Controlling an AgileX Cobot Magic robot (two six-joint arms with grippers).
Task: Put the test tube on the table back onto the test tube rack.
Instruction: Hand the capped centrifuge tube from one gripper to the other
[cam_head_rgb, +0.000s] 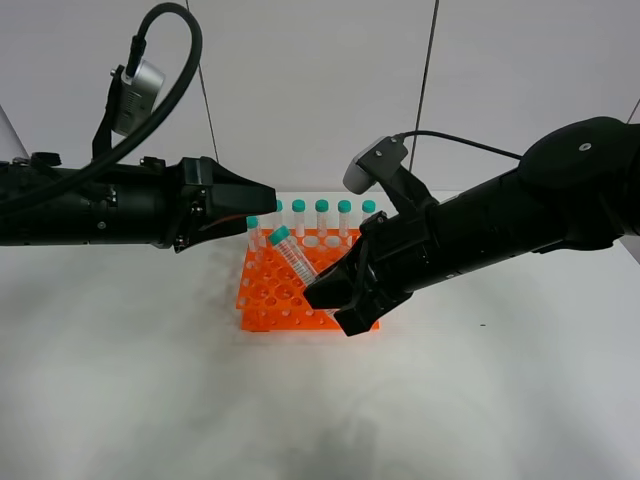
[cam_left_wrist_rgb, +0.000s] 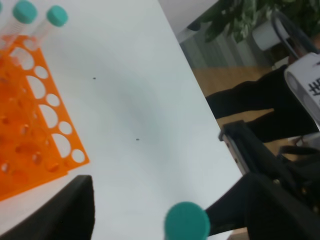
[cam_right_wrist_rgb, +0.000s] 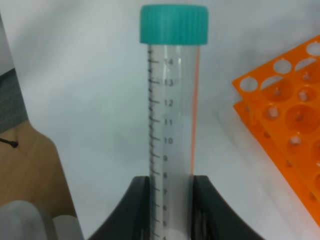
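Note:
My right gripper (cam_head_rgb: 312, 292) is shut on the lower part of the test tube (cam_head_rgb: 292, 257). The tube is held tilted above the orange test tube rack (cam_head_rgb: 268, 300), its teal cap up and toward the left. In the right wrist view the tube (cam_right_wrist_rgb: 170, 110) stands between the fingers of the right gripper (cam_right_wrist_rgb: 170, 182), with the rack (cam_right_wrist_rgb: 295, 120) beside it. My left gripper (cam_head_rgb: 268, 192) is open and empty, hovering just above the held tube's cap. In the left wrist view that cap (cam_left_wrist_rgb: 186, 221) shows low beneath the left gripper (cam_left_wrist_rgb: 167, 182).
Several other teal-capped tubes (cam_head_rgb: 322, 215) stand in the rack's back row, and two of them (cam_left_wrist_rgb: 41, 20) show in the left wrist view. The white table (cam_head_rgb: 150, 400) spreads around the rack. Off the table's edge are a plant pot (cam_left_wrist_rgb: 270, 30) and a wooden floor.

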